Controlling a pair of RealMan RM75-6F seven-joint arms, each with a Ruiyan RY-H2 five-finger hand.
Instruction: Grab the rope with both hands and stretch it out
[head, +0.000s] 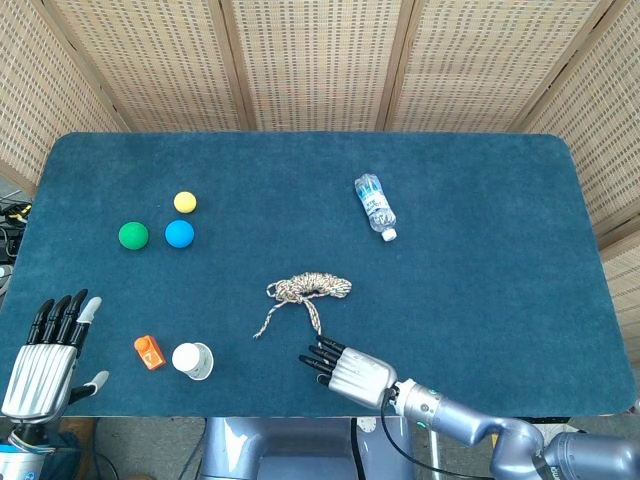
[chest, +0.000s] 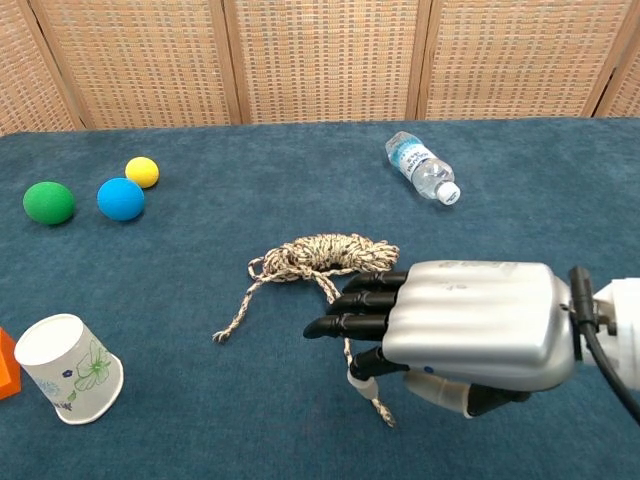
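The rope (head: 308, 289) (chest: 326, 254) lies bundled at the table's middle, two loose tails trailing toward the front edge. My right hand (head: 345, 370) (chest: 455, 325) hovers palm down over the longer tail, fingers stretched out to the left and apart, holding nothing; it hides that tail's lower part in the head view. The tail's tip (chest: 381, 412) shows below the hand in the chest view. My left hand (head: 45, 355) is at the front left corner, over the table, fingers straight and spread, empty. It is absent from the chest view.
A white paper cup (head: 192, 360) (chest: 70, 368) stands upside down beside an orange block (head: 149, 352) at front left. Green (head: 133, 235), blue (head: 179, 233) and yellow (head: 185, 202) balls sit at left. A small water bottle (head: 375, 206) (chest: 421, 167) lies behind the rope.
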